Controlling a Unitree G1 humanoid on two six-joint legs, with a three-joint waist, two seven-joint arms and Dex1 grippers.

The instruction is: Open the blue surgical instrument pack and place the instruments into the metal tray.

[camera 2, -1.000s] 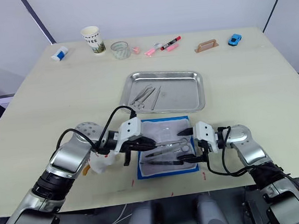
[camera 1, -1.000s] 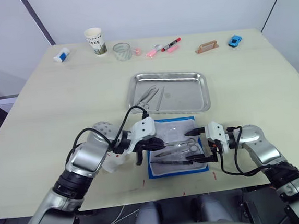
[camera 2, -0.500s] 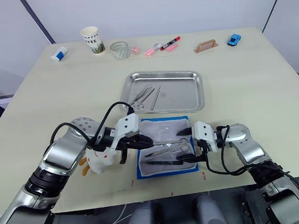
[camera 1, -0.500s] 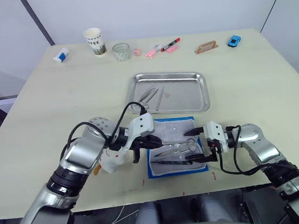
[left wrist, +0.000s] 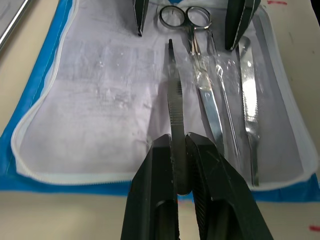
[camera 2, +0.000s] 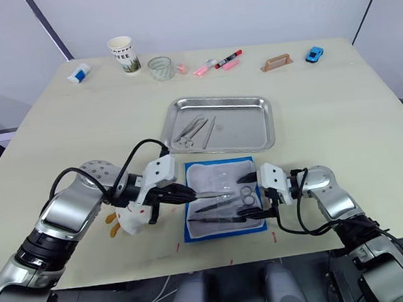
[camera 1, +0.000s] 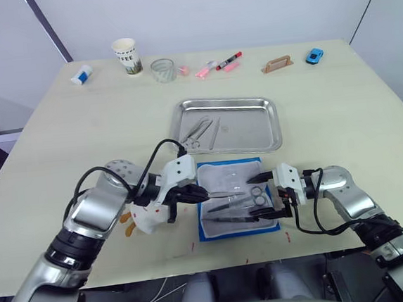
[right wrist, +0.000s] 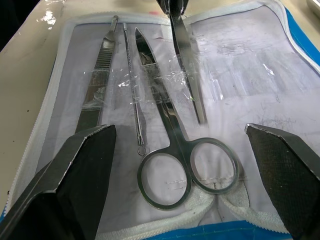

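Nearest, the blue surgical instrument pack [camera 1: 235,199] lies open at 6 o'clock of the metal tray [camera 1: 232,124]. The left gripper [left wrist: 180,150] is clenched on thin tweezers [left wrist: 174,112] over the lining. The right gripper [right wrist: 192,150] is spread wide at the scissors [right wrist: 172,135]. Farther off, a few instruments [camera 1: 203,129] already lie in the tray; several remain in the pack.

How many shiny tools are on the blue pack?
4: the scissors in the middle, a thin probe and a ribbed flat tool beside them, and tweezers pinched by the left gripper. None looks hidden.
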